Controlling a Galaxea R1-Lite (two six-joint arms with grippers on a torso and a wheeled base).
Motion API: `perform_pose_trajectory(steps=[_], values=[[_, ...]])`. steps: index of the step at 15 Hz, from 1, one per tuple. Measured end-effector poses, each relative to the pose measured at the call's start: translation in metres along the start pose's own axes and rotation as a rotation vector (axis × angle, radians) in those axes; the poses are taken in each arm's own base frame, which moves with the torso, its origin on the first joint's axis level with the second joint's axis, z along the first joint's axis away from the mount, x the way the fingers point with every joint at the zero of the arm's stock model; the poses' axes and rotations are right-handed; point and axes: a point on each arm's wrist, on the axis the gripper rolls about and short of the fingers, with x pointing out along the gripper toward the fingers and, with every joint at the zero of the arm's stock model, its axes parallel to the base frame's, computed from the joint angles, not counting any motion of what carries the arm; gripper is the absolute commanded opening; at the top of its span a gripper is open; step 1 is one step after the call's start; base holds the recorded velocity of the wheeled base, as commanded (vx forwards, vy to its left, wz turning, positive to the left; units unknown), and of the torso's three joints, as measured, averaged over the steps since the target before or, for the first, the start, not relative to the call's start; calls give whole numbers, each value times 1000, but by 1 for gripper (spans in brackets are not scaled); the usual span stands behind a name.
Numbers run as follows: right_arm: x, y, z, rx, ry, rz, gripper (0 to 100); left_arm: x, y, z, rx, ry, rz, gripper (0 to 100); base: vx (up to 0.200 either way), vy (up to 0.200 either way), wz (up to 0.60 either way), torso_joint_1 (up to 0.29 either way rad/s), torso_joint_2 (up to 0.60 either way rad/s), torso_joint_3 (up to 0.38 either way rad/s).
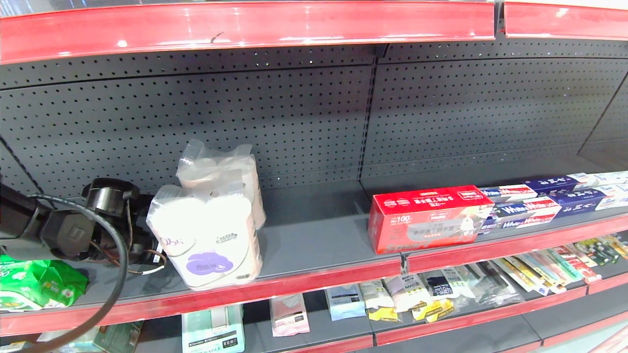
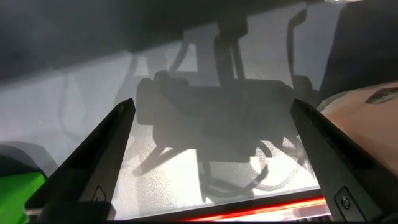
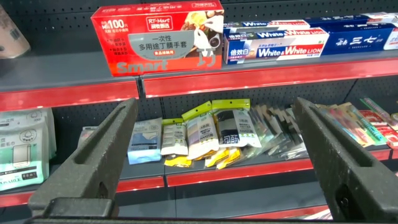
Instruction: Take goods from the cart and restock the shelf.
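Toilet paper pack [image 1: 206,240] is standing upright on the shelf [image 1: 314,230], right up at the red front lip [image 1: 294,280]. There's a second pack [image 1: 223,169] tucked just behind it, looks like touching. The left fingers [image 2: 93,162] are spread apart with nothing between them. They sit low over the shelf floor just beside the pack, between it and a green packet [image 1: 34,284]. So I'd say this one's basically placed, and the job now is getting the arm out clean.

How I'd do it: leave the fingers wide and pull straight back toward the aisle, not sideways. The pack is soft and sits so near the lip that a nudge from the wrist or its loose cable [image 1: 121,260] could tip it off the front. A gentle push deeper first wouldn't hurt either.

The right fingers [image 3: 93,155] are apart and empty too, out in front of the shelf facing the red box [image 3: 158,28] and the toothpaste boxes [image 3: 280,50]. The stretch of shelf between the paper and that box looks like the spot for the next goods.
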Motion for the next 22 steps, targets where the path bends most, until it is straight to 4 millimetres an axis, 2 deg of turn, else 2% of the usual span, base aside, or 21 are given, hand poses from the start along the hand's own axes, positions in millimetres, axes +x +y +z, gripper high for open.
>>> perform_pose_trajectory(steps=[12, 19, 22], values=[[0, 0, 0, 0, 0, 0, 100, -1, 0, -2, 1, 25, -8, 100, 0, 0, 0, 0, 0, 0], [0, 0, 0, 0, 0, 1, 100, -4, 9, 11, -15, -25, 8, 100, 0, 0, 0, 0, 0, 0], [0, 0, 0, 0, 0, 0, 100, 1, 11, 14, -47, -26, 10, 100, 0, 0, 0, 0, 0, 0]])
